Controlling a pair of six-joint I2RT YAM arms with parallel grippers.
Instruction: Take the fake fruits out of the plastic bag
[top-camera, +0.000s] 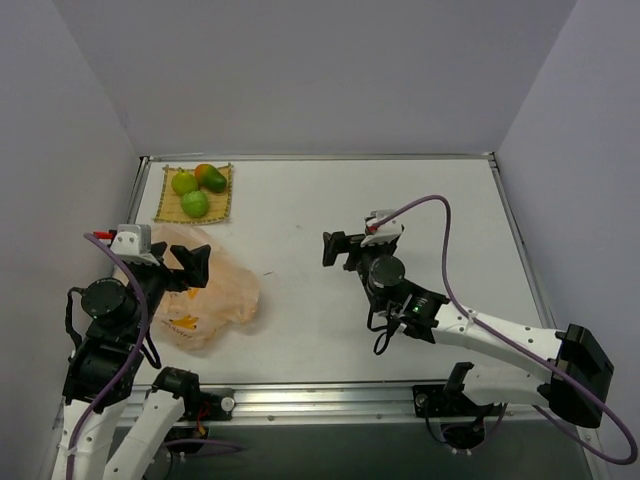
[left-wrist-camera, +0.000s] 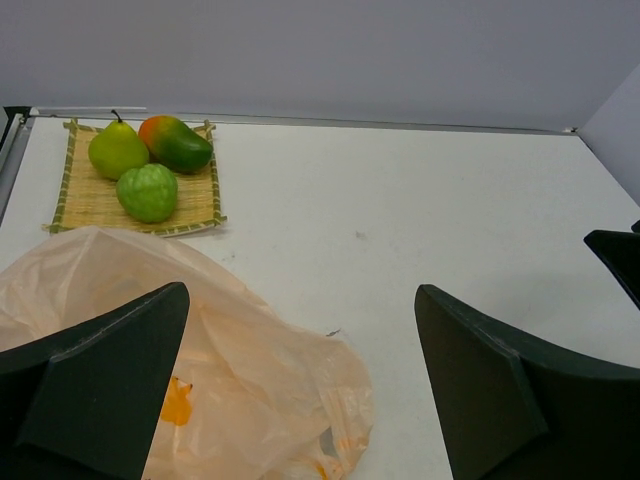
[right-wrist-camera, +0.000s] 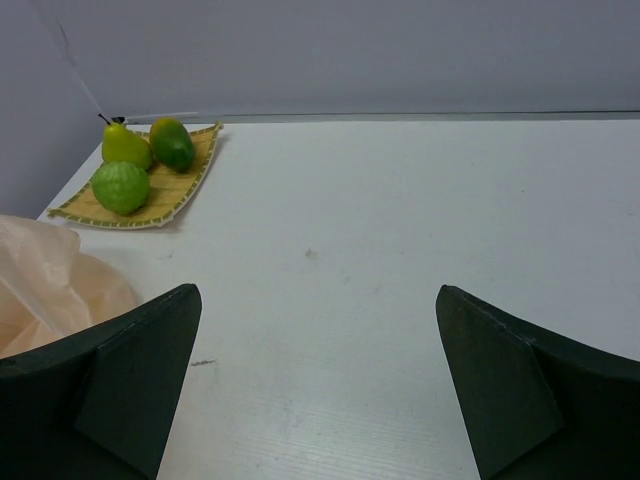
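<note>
Peach plastic bag (top-camera: 205, 295) lies crumpled on the table (top-camera: 400, 200), lower left of the top view, with the left claw (top-camera: 192, 265) hanging over its upper edge. We count three fake fruits (top-camera: 198, 189) outside it, all on the yellow woven mat (left-wrist-camera: 80, 205) in the upper left corner: pear (left-wrist-camera: 117, 150), mango (left-wrist-camera: 176, 143) and bumpy green fruit (left-wrist-camera: 148, 192), bunched close, the pear and mango touching. The mat sits just beyond the bag, not under it.

Left claw is released, jaws wide, nothing between them. Right claw (right-wrist-camera: 320, 295) is the same, wide and empty, over bare table mid-frame, well apart from bag and mat.

We judge the emptying done, so the step in hand is a check and a clean finish. From the left wrist view the bag looks slack, with only orange print showing through and no round lump, though its near end is hidden behind the fingers (left-wrist-camera: 110, 380). To do it well:
- confirm no bulge in the hidden part before calling it
- lift the left claw straight up so a finger does not snag the thin film and drag it
- keep both claws off the mat, since glossy round fruit would roll at a nudge
</note>
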